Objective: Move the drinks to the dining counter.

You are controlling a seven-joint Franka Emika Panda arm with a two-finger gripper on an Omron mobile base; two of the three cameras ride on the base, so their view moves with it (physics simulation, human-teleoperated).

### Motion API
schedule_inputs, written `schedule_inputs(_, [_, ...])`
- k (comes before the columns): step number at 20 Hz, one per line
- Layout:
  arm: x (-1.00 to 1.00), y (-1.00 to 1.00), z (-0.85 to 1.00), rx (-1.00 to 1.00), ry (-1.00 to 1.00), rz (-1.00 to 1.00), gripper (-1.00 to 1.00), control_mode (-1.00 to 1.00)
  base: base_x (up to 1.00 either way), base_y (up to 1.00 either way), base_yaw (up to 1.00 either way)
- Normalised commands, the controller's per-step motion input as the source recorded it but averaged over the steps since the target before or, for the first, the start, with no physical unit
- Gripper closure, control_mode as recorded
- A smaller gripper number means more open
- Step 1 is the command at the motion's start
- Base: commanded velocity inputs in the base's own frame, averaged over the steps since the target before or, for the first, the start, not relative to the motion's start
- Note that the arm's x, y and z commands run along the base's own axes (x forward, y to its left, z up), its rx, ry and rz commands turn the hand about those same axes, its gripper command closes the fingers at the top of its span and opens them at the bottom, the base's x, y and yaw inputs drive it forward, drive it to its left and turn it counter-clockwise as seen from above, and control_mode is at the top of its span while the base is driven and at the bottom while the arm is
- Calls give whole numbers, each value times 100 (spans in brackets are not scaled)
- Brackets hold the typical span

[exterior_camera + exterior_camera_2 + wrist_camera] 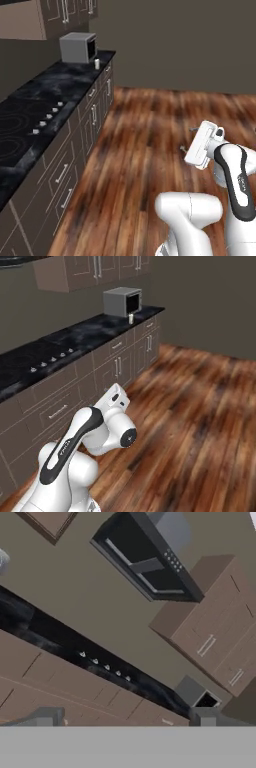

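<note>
Far off, cream-white carton [97,63] (beside toaster oven [78,47]), well apart from wide-spread gripper [125,722].

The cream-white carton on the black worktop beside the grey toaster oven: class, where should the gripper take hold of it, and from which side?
Grip the cream-white carton across its upright body, probably coming from the open floor side, since the toaster oven stands close behind it. It stands near the worktop's front edge. The gripper is open.

On the black marble surface [60,85] to my left, a grey toaster oven [78,47] stands at the far end, a cream-white carton [97,63] just beside it.
</note>
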Motion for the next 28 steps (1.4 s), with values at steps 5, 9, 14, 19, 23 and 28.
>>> schedule_inputs(5, [0, 0, 0, 0, 0, 0, -100, 100, 100, 0, 2])
schedule_inputs(9, [0, 0, 0, 0, 0, 0, -100, 100, 100, 0, 6])
schedule_inputs(14, [0, 0, 0, 0, 0, 0, -100, 100, 100, -2, 11])
schedule_inputs(19, [0, 0, 0, 0, 0, 0, -100, 100, 100, -13, 19])
schedule_inputs(23, [0, 0, 0, 0, 0, 0, -100, 100, 100, -9, 21])
schedule_inputs(28, [0, 0, 0, 0, 0, 0, -100, 100, 100, -5, 25])
